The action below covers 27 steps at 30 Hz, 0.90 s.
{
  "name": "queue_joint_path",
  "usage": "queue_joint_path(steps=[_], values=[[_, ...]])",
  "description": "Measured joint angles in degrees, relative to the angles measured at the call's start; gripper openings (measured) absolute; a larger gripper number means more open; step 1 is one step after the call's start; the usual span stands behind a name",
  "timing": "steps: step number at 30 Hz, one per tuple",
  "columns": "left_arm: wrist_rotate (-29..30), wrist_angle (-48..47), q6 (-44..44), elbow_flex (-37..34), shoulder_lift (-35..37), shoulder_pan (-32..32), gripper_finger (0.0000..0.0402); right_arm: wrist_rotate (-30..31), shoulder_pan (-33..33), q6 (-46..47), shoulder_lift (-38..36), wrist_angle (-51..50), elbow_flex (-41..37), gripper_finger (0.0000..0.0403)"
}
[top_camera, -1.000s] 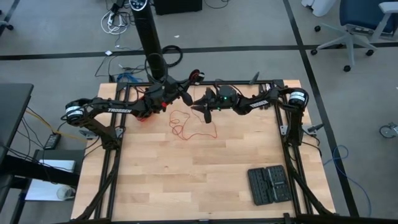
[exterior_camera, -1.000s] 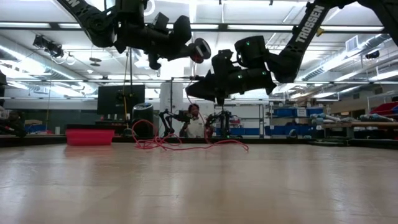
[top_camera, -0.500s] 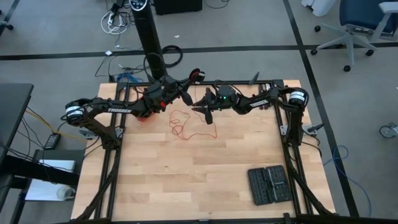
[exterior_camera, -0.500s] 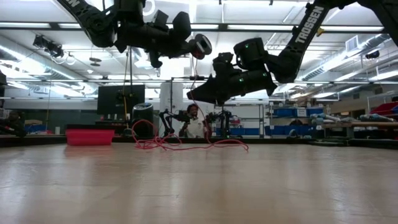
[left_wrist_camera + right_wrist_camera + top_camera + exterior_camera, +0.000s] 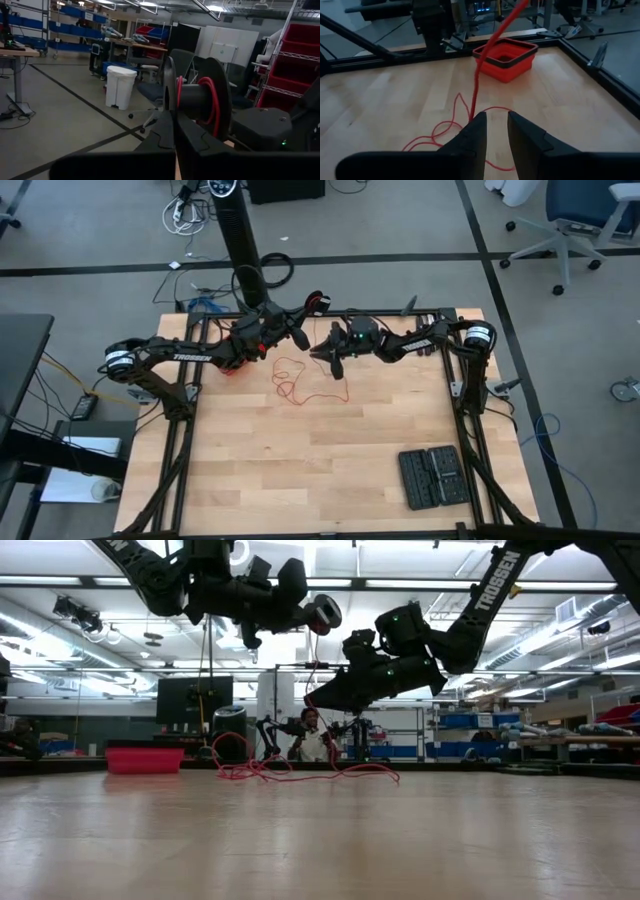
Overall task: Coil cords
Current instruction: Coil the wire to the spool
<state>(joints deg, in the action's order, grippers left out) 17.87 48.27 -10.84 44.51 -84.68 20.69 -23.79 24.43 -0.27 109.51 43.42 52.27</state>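
Since a second ago the right gripper [image 5: 331, 361] has tilted and sunk slightly, and its fingers [image 5: 472, 131] have drawn nearer together; they stand a little apart (nothing pinched between them that I can see), with the red wire [image 5: 297, 380] running up just behind them. The wire lies in loose loops on the table [image 5: 320, 450], one strand rising to the spool [image 5: 200, 97]. The left gripper [image 5: 296, 338], pressed together on the spool, hangs high, barely moved. "TROSSEN" shows on the arms.
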Motion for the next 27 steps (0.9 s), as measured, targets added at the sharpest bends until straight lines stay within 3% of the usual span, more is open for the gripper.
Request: queue_joint_path(steps=[5,17,21,27], values=[[0.0,-0.1,0.4,0.0,0.0,0.0,0.0,-1.2,0.2,-0.4,0.0,-0.9,0.0,0.0077],[-1.5,-4.0,1.6,0.0,0.0,0.0,0.0,-20.4,7.4,2.6,0.0,-7.7,0.7,0.0086],[-1.8,-3.9,1.6,0.0,0.0,0.8,0.0,-18.4,4.4,0.0,0.0,-7.6,0.7,0.0096],[-0.8,-2.7,1.6,0.0,0.0,1.1,0.0,-8.6,0.8,-3.8,0.0,-7.6,0.7,0.0102]])
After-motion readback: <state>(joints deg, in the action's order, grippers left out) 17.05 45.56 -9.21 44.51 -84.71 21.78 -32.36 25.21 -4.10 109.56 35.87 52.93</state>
